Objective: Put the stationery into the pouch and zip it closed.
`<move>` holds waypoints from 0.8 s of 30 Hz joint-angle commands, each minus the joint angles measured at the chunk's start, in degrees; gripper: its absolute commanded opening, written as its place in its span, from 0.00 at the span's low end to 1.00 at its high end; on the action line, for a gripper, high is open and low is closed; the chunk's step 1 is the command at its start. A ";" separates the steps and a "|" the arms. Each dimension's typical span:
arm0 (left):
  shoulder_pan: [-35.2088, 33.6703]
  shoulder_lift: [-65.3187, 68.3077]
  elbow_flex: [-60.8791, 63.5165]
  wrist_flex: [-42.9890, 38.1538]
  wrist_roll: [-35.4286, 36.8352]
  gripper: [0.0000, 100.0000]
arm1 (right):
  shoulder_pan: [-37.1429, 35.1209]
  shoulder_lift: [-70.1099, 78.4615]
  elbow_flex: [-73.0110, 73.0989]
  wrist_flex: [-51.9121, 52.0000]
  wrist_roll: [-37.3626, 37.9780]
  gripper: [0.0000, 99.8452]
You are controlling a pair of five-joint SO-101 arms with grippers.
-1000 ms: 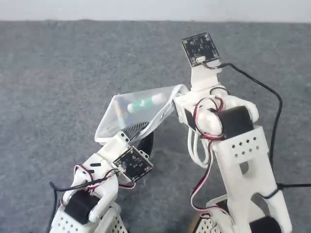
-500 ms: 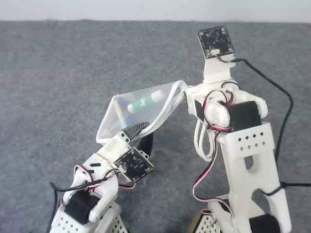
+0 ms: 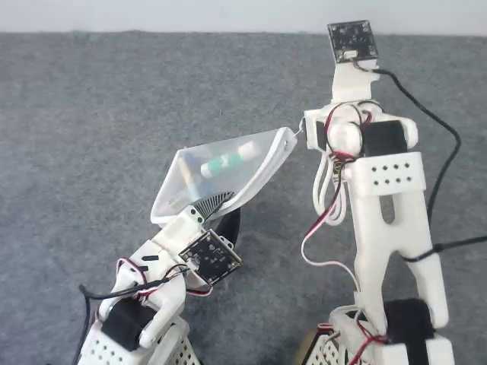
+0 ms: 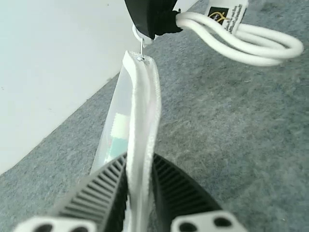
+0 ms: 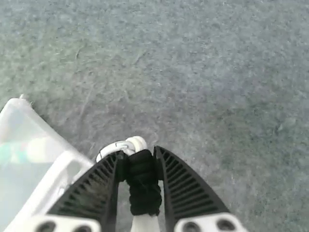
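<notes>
A clear plastic pouch (image 3: 228, 182) hangs stretched between my two grippers above the grey carpet. Inside lies a green and white stationery item (image 3: 226, 161), seen through the wall of the pouch (image 4: 116, 145). My left gripper (image 3: 209, 205) is shut on the pouch's near end, the white zip edge (image 4: 142, 106) running out between its ribbed black fingers (image 4: 176, 188). My right gripper (image 5: 137, 157) is shut on the black zip pull cord (image 5: 141, 176) at the pouch's far corner (image 3: 288, 137). The zip's metal ring (image 4: 141, 42) hangs just under the right gripper's fingers (image 4: 152, 17).
Grey carpet (image 3: 91, 114) covers the table all round. A looped white cable (image 4: 246, 36) hangs from the right arm (image 3: 384, 198) beside the pouch's end. A pale wall (image 3: 228, 14) runs along the far edge.
My right arm has swung to the right and farther back with the zip pull in its grip, drawing the pouch's far corner out. The left arm has held still.
</notes>
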 commanded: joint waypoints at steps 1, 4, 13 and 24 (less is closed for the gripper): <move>-0.26 0.26 -0.22 0.97 -0.44 0.01 | 6.11 1.01 -5.80 -4.70 0.62 0.01; -0.26 0.26 -0.22 0.97 -0.44 0.01 | 7.08 3.12 -6.24 -6.55 0.62 0.01; -0.26 0.26 -0.22 0.97 -0.44 0.01 | 9.27 8.04 -6.24 -11.65 0.62 0.01; -0.26 0.26 -0.22 0.97 -0.44 0.01 | 9.71 8.66 -5.63 -15.08 3.08 0.01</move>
